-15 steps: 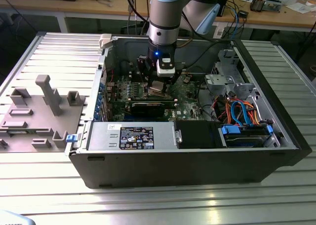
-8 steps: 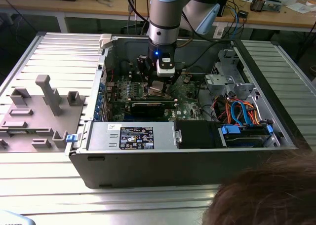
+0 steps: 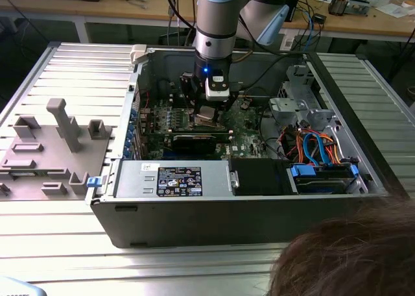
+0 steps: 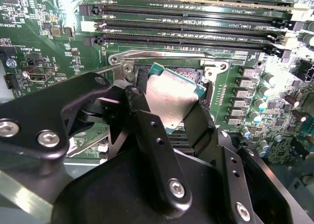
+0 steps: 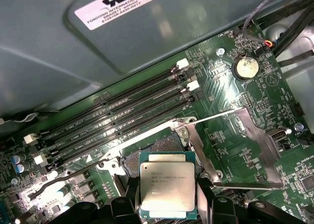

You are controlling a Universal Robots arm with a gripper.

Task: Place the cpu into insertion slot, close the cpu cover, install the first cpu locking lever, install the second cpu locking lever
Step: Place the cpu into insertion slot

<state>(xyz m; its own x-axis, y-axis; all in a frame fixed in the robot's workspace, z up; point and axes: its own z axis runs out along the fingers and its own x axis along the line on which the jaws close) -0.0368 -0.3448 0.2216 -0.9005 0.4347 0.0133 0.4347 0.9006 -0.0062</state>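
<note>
Basically, cpu point(image 5: 167, 187) was flat, metal top up; square, so no clear long axis, edges clearly askew to socket point(image 5: 152, 153), right at it, contact unclear. Claw point(image 5: 167, 207) clamped cpu's opp. sides. cpu cover point(image 5: 198, 153) lay open beside socket. Arm point(image 3: 217, 23) hung approx vertical into PC case point(image 3: 194, 211) on table point(image 3: 65, 231).

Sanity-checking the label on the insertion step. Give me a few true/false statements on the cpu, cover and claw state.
1. The claw is shut on the cpu. True.
2. The cpu sits released in the socket. False: the claw holds it over the socket, part of which shows bare.
3. The cpu cover is closed over the socket. False: it lies swung open beside the socket.
4. A round coin cell sits on the board. True.
</note>
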